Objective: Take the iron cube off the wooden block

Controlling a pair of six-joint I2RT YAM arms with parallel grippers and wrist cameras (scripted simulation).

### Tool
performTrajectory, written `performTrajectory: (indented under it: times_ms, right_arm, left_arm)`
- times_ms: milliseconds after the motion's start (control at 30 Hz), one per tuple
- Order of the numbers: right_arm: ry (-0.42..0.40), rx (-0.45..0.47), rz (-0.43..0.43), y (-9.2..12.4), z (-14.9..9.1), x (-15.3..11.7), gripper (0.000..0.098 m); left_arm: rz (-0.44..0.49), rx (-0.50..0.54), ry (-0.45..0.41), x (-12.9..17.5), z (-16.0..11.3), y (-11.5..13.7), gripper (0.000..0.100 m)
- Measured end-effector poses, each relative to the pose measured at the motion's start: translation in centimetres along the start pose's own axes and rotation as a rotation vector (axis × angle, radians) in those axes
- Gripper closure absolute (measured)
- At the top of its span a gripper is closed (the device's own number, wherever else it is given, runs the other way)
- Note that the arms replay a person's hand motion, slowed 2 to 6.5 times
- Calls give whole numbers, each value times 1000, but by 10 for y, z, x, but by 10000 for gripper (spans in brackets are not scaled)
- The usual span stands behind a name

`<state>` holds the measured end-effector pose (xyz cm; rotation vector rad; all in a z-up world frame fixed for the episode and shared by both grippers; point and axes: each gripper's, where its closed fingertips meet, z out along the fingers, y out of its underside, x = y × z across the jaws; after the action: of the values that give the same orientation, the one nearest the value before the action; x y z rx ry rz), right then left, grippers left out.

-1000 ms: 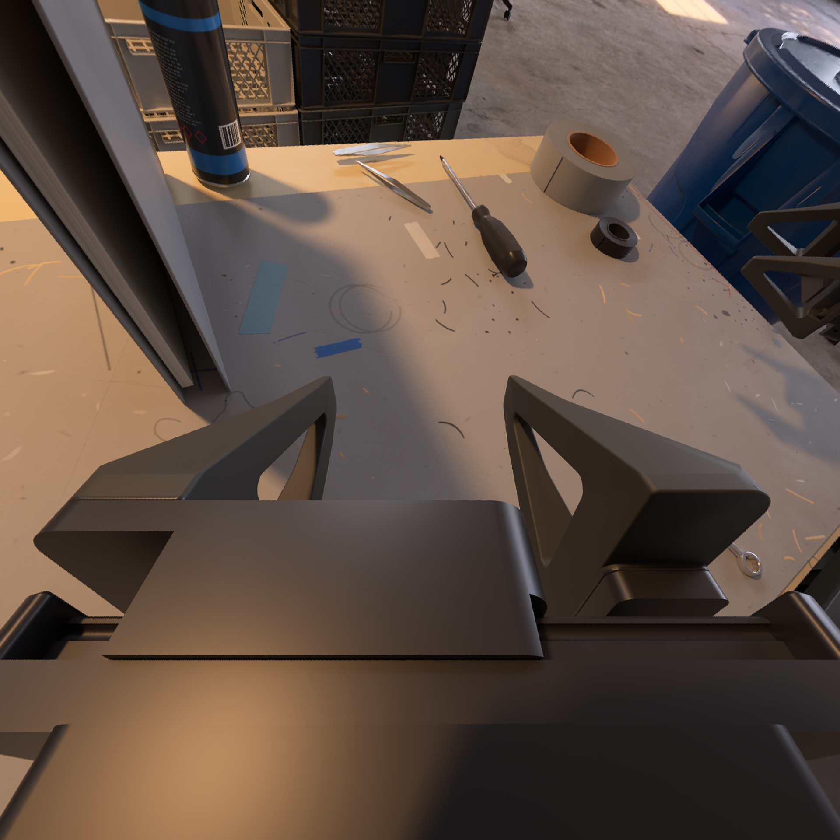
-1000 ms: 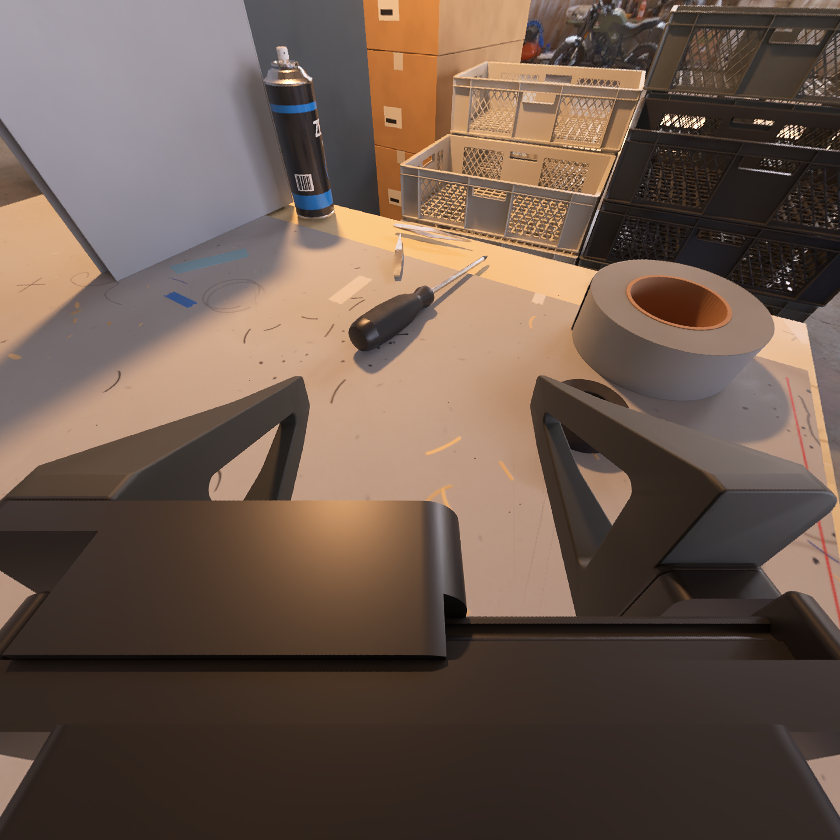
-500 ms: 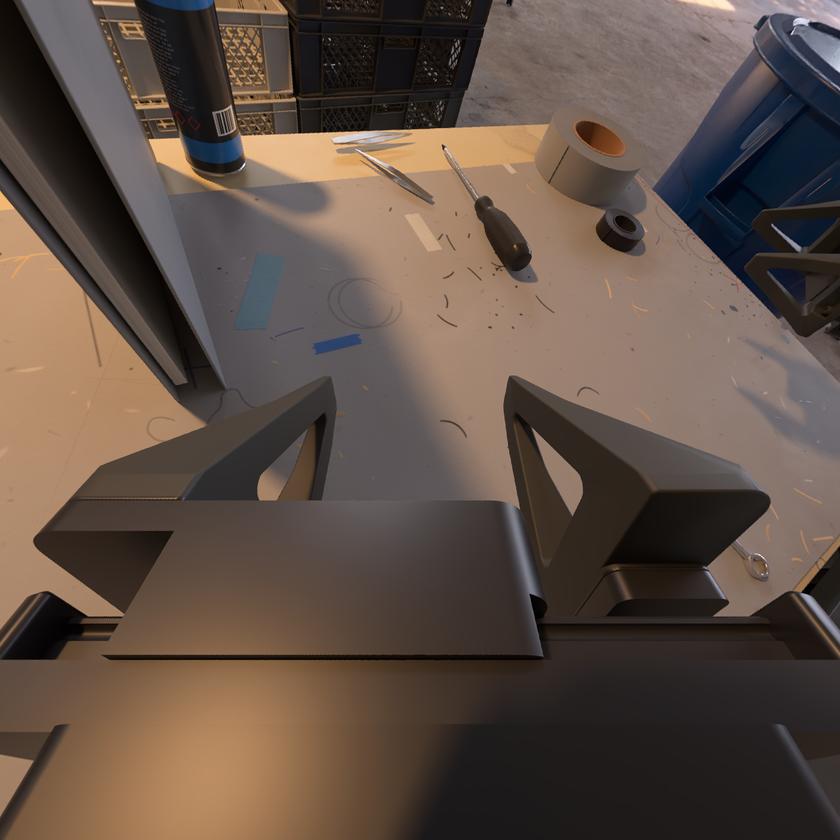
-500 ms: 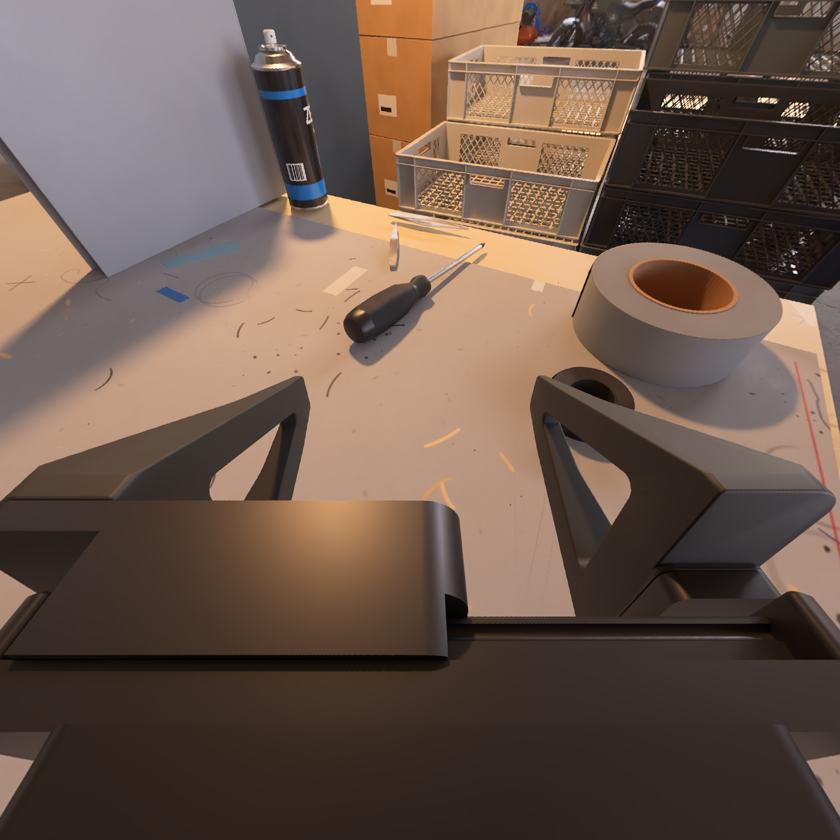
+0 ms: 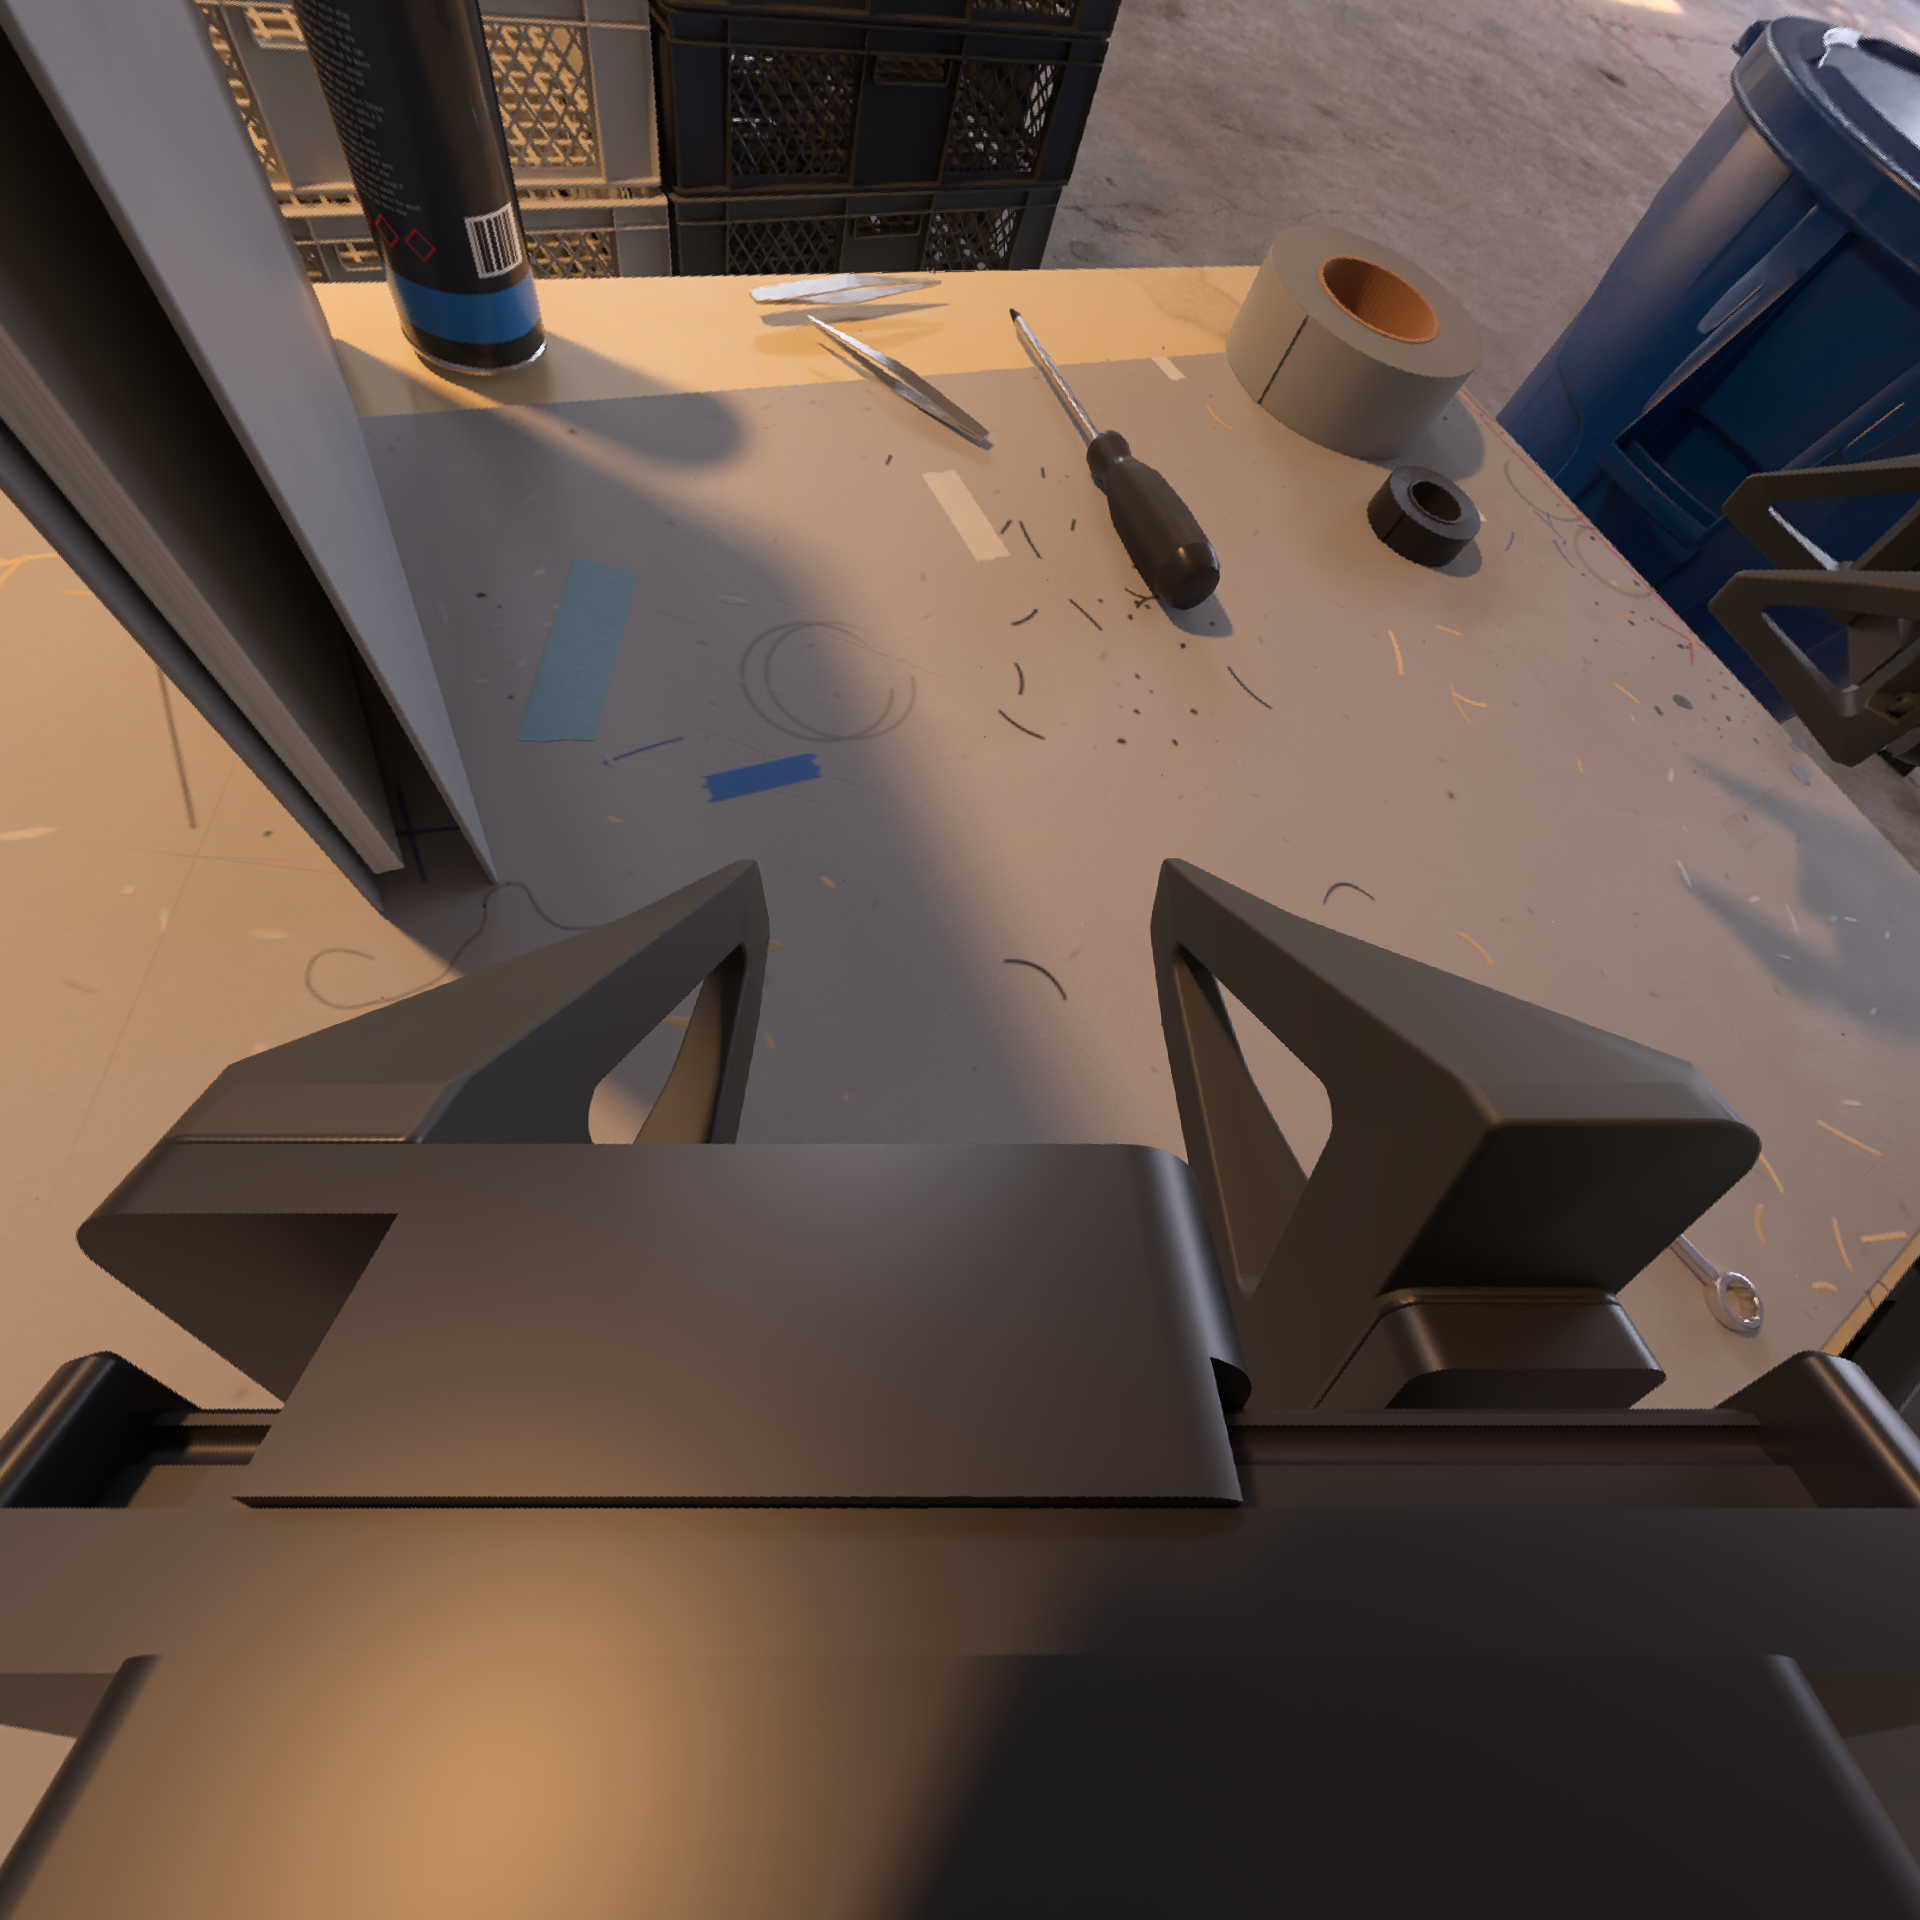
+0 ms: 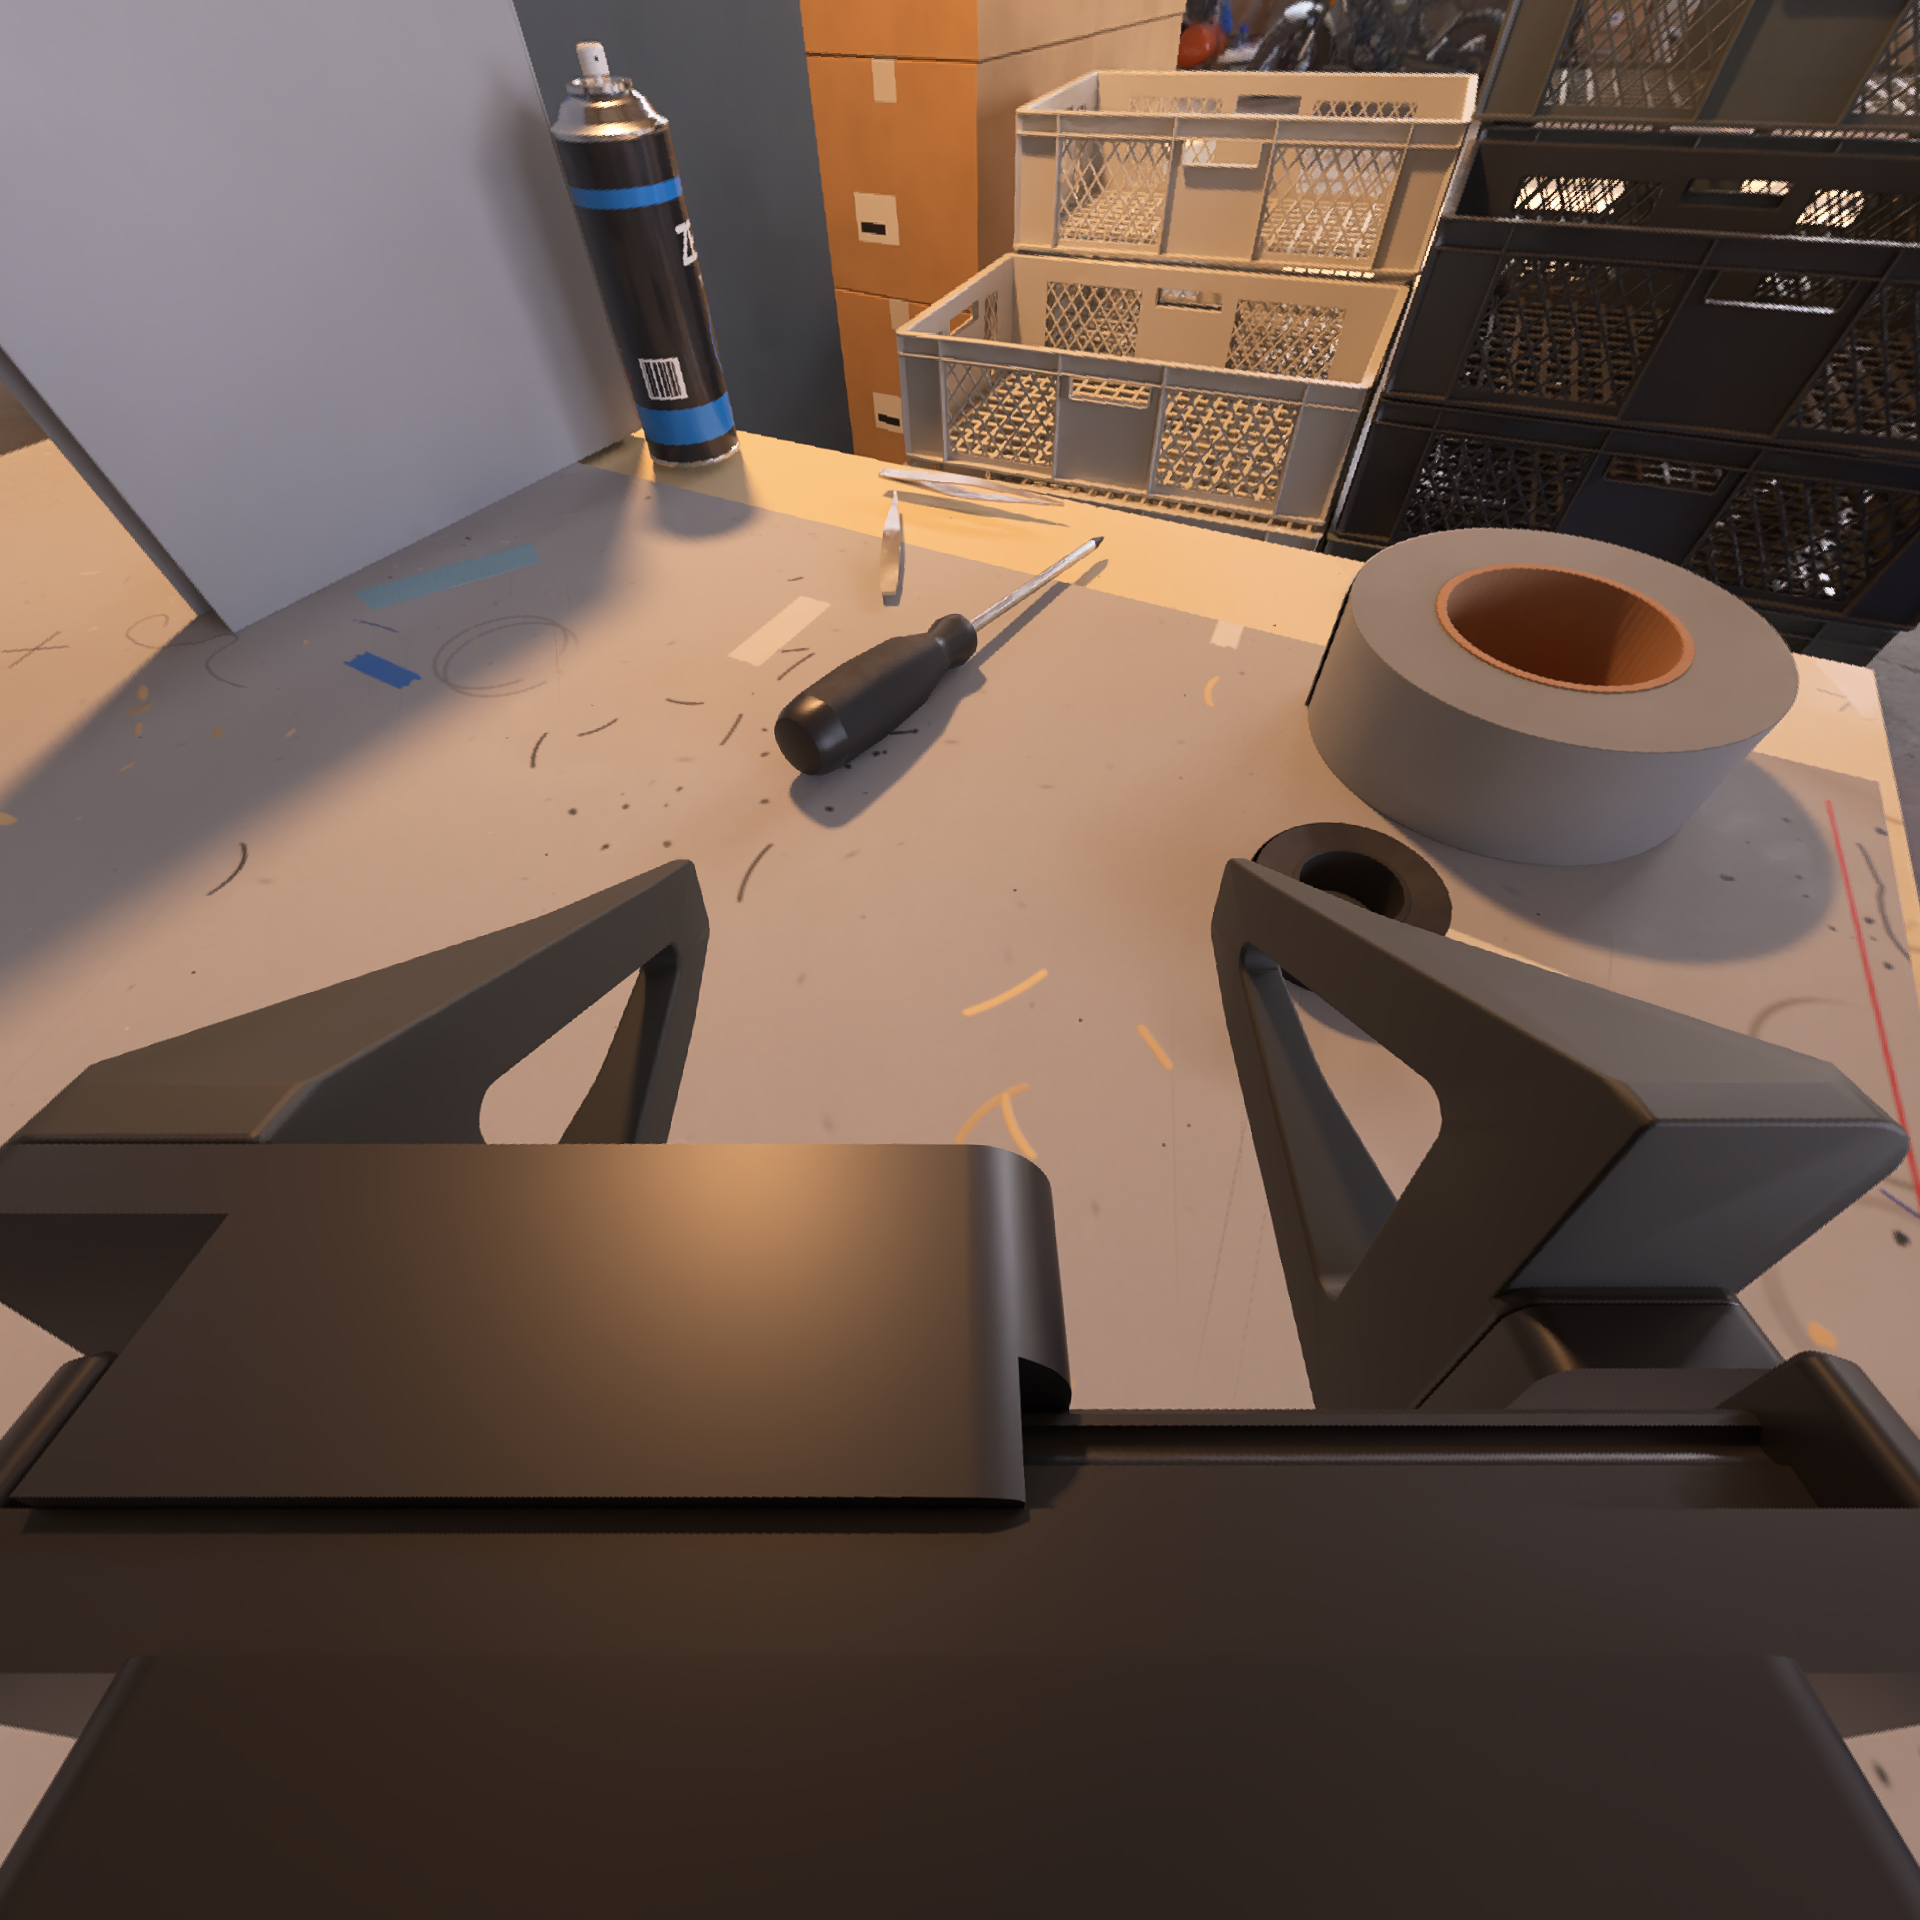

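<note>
over on the far left of the bench (image 5: 1351, 790) a grey panel (image 5: 208, 416) leans up, and just beside it stands a black spray can (image 6: 644, 281) with blue bands, tweezers (image 5: 899, 379) next along, then a black-handled screwdriver (image 6: 883, 691) lying flat, then the big grey tape roll (image 6: 1538, 707) with a small black ring (image 5: 1423, 514) just in front of it, and a blue bin (image 5: 1766, 312) off the right edge

left gripper (image 5: 956, 883) hangs above the bare middle of the bench, jaws spread apart, nothing between them; right gripper (image 6: 956, 883) likewise wide and empty, its right finger (image 6: 1455, 1039) overlapping the black ring in view, whether it touches i cannot tell

and the iron cube, the wooden block? neither shows in either wrist view, folks, so where they sit cannot be said from here

my read: this is the searching stage, nothing of the lift begun. to do it well, sweep a wrist camera across the unseen parts of the bench until the stack appears, then centre the spread jaws on the cube alone, above the block's top face, close squarely on two opposite sides, and raise it straight up so the block stays put. iron likely weighs heavy, so a firm, centred pinch matters
</note>
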<state>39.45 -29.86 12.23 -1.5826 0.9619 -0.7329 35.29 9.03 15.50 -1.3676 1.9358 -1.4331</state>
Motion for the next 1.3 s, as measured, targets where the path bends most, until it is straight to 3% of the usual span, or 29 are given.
performTrajectory:
  times_ms: [1300]
  right_arm:
    - [4, -29, 30, 10, 5, 7, 166]
  left_arm:
    - [-33, -22, 9, -4, 19, 16, 372]
